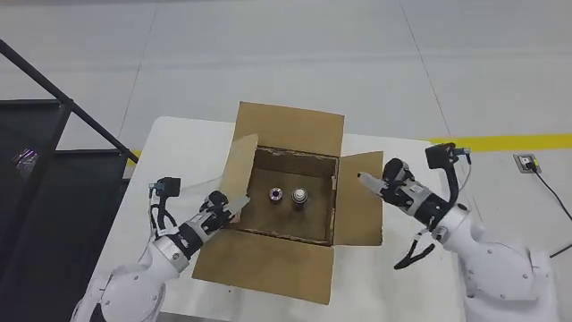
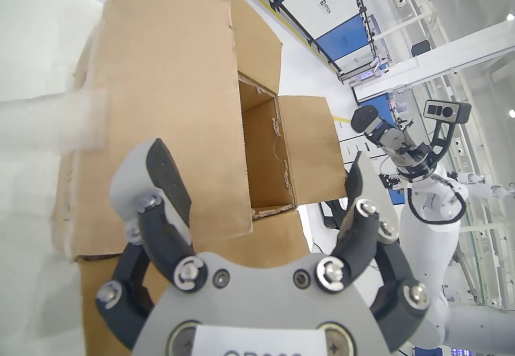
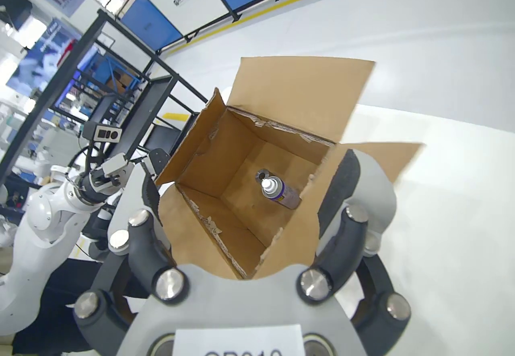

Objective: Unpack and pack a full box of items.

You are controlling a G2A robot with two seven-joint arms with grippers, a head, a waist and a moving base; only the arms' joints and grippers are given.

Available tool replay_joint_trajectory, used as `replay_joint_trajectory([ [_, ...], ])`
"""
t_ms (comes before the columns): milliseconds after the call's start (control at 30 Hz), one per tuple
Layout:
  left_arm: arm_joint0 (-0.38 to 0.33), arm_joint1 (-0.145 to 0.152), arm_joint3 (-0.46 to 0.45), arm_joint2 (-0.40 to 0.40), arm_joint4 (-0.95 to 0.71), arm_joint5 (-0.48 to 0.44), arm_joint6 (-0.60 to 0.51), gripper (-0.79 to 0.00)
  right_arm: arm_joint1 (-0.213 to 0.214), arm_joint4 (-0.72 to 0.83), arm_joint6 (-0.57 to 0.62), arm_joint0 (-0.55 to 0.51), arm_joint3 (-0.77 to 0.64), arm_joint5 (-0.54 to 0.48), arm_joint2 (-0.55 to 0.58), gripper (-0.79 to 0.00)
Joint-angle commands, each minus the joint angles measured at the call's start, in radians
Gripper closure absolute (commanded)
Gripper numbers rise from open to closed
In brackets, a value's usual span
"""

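An open cardboard box stands mid-table with three flaps spread and the left one raised. At its bottom stand a spray can and a small dark cylinder; the right wrist view shows the can upright near a wall. My left gripper is open beside the left flap, at the box's near-left corner. My right gripper is open above the right flap, pointing at the box opening. Neither holds anything.
The white table has bare surface on both sides of the box. A black metal rack stands just off the table's left edge. The near flap lies flat toward the front edge.
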Motion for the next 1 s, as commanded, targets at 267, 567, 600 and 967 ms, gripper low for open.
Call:
replay_joint_trajectory([
  [267,-0.051,-0.006,0.062,0.08,0.038,0.025,-0.008,-0.785,0.036,0.141,0.309,0.09,0.167,0.016,0.009,-0.785],
  [567,-0.054,-0.007,0.078,0.088,0.037,0.033,-0.002,-0.785,0.047,0.384,0.446,0.237,0.238,-0.172,-0.146,-0.785],
  [600,-0.053,-0.007,0.079,0.088,0.037,0.034,-0.001,-0.785,0.047,0.386,0.446,0.26,0.252,-0.17,-0.172,-0.785],
  [967,-0.047,-0.01,0.098,0.069,0.0,0.05,0.055,-0.785,-0.002,0.209,0.299,0.54,0.591,-0.068,-0.571,-0.785],
])
